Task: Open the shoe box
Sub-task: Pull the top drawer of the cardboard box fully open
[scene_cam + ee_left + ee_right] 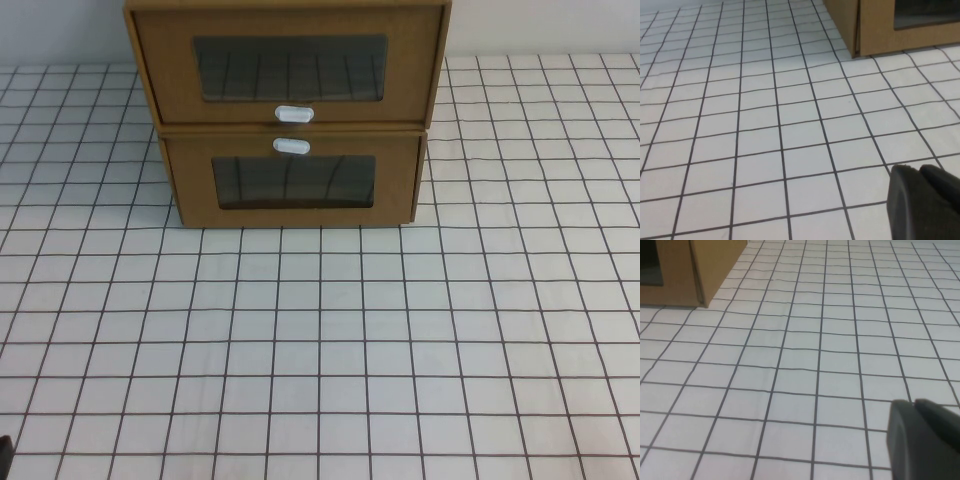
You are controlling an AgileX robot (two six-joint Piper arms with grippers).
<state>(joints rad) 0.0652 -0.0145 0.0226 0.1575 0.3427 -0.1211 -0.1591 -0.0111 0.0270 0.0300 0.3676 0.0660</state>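
Left pincer [920, 175] is nearest in its wrist view: dark fingers pressed together, no gap, nothing held, above the table [765, 140], which is white with a black grid. Right pincer [915, 411] looks the same in its own wrist view: fully closed, empty, over bare grid. Both are on the near side of the table, the right outside the high view's frame, the left just showing at its bottom-left corner. The task's things are two brown cardboard boxes stacked at the far side of the table, slightly left of centre. The lower shoe box [295, 215] sits on the table and the upper shoe box [288, 25] rests right on top of it. Each front has a dark window and a small white handle: the upper handle [294, 114] at the bottom edge of its front, the lower handle [291, 146] at the top edge of its front, the two just apart. Both fronts are flush, so both boxes are closed. Each wrist view catches only a bottom corner of the lower box, well apart from its pincer, with open grid between them. Neither pincer touches a box or a handle.
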